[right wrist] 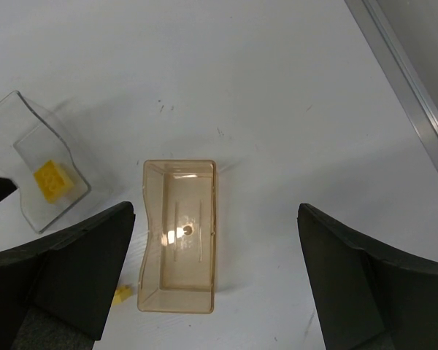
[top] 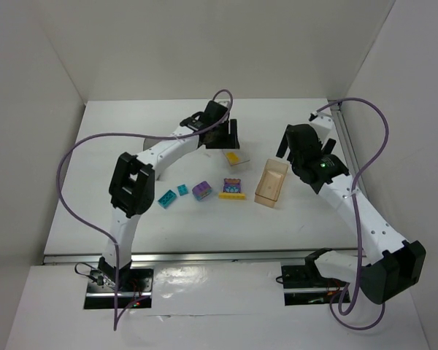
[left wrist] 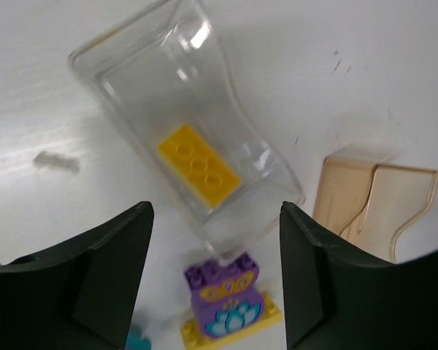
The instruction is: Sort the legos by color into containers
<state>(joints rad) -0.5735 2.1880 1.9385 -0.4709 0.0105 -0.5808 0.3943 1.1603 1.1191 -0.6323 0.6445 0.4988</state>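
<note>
no readable text, labels or numbers anywhere.

The bottom edge cuts off a teal lego point(left wrist: 137, 341), and the tan container point(left wrist: 350, 197) is partly hidden.

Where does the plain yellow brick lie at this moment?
The yellow brick lies inside the clear container, just beyond the left tool in the left wrist view; the tan container stands to its right in the top view.
</note>
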